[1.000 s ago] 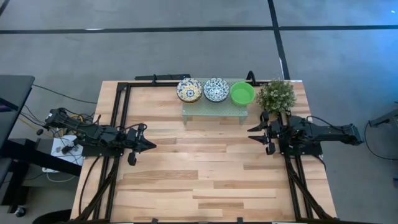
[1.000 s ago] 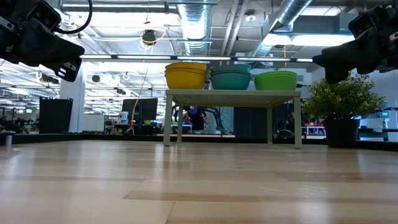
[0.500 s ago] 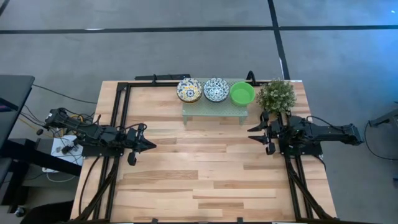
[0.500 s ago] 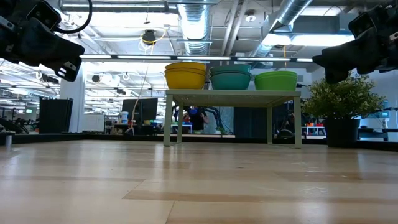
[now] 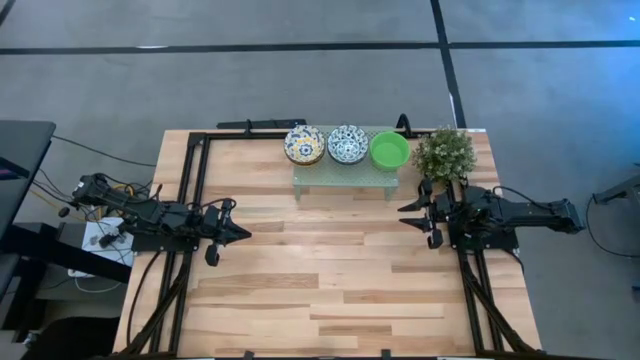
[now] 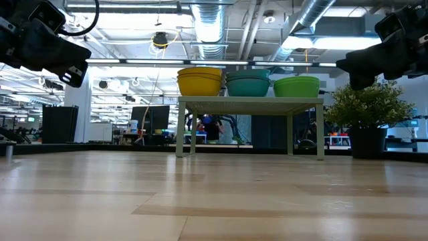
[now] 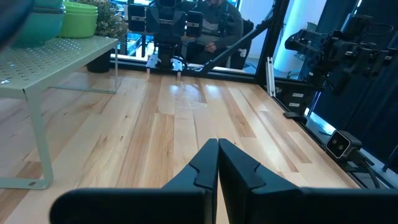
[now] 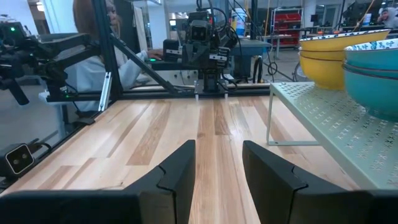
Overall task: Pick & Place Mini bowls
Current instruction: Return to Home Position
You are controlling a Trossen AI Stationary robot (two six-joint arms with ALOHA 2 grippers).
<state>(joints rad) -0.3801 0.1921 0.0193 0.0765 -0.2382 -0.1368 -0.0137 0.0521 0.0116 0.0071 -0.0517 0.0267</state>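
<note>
Three stacks of mini bowls [image 5: 347,144] stand side by side on the pale-green mesh rack [image 5: 340,181], in the upper middle of the high view, and every bowl that I can see is there. The work looks finished to me, so the danger is only in the arms going away. The right gripper [image 5: 408,215], its fingers spread apart and empty, hangs at the right of the frame, near the right end of the rack and just below the potted plant [image 5: 445,152]. If that arm swings toward the top of the frame while it folds back, I think it could brush the plant or push the green stack [image 6: 297,86]. A knock on the thin legs of the rack could also make the nested bowls slide. The left gripper [image 5: 236,232], fingers pressed together on nothing, is at the left of the frame, well apart from the rack, so I expect little trouble from it. From above, the left stack [image 5: 304,144] is white inside with blue and yellow ornament, the middle one white with blue, and the right one plain bright green. From table height their outer walls are yellow, teal and green. Each stack sits level, but I cannot count its bowls surely.
</note>
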